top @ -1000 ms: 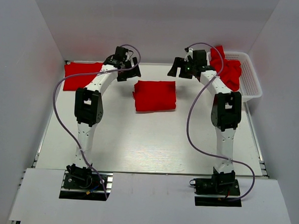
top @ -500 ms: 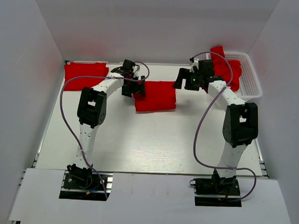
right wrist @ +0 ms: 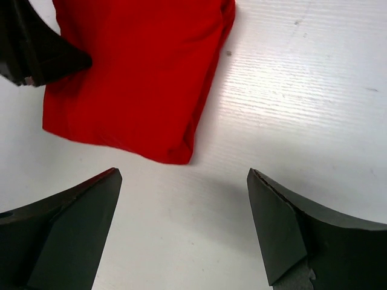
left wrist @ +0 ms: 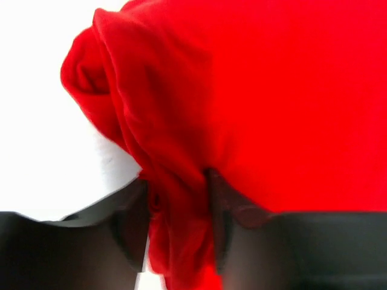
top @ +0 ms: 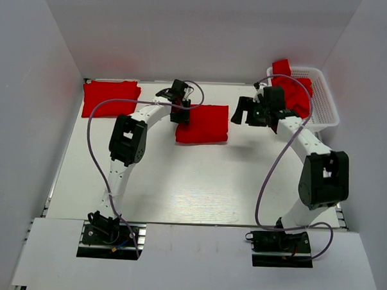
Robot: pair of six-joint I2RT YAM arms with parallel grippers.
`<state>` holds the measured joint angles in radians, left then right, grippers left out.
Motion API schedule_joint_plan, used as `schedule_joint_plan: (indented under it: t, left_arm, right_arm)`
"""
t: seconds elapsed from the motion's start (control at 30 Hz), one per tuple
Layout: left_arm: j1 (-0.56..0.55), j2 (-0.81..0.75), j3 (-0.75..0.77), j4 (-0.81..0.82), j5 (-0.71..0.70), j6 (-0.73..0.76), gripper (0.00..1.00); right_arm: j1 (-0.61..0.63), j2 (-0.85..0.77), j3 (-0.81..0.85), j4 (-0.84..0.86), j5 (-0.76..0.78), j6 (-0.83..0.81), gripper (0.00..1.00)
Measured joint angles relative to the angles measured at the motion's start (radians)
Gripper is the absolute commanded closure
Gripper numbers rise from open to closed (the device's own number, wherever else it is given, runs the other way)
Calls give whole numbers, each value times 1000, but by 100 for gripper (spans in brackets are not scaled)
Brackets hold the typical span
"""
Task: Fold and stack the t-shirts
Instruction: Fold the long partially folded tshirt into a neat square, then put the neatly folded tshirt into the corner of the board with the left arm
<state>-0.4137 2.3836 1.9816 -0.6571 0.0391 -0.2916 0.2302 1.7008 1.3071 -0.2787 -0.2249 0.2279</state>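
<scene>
Your left gripper (left wrist: 178, 205) pinches the edge of the middle t-shirt (top: 204, 124) while your right gripper (right wrist: 182, 173) hangs spread beside it.

You see the middle t-shirt folded into a rectangle near the centre of the desk (top: 192, 183). Its bunched left edge is caught between your left gripper's fingers (left wrist: 219, 211). Your right gripper sits just off the shirt's right side, above bare desk, with its fingers wide apart and nothing between them. A second folded t-shirt (top: 111, 98) lies flat at the far left corner, well apart from the first. At the far right, the white lattice basket (top: 326, 102) holds a loose heap of t-shirts (top: 300, 92), all crumpled. One red fold rises over the basket's far left rim, and how many shirts are in the heap cannot be told.
</scene>
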Motion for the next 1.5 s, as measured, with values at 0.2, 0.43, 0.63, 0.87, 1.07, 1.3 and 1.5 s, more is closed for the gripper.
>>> schedule_joint_plan:
  t: [0.2,0.43,0.63,0.87,1.07,1.3,1.5]
  left_arm:
    - [-31,68,120,-37,-86,-3,100]
    - [-43,62,122,-32,-127,71,100]
    - [-19,-29,-7,16,-106,162,100]
    - [31,-187,-94,39,4,279,100]
    - [84,-233,-64,36,90,331,100]
    - [171,-232,66,-11,156,387,100]
    - [239,-232,152,-37,212,432,100]
  right_arm:
    - [-1,-158,-106,-13,123,0,10]
    - [-2,-324,-230,-37,293,0,10]
    - [-2,-411,-278,-47,358,1,10]
    - [-2,-456,-309,-54,388,2,10]
    - [-2,-478,-309,-56,404,3,10]
    - [-2,-485,-309,-56,410,5,10]
    - [-2,-485,-309,-55,408,8,10]
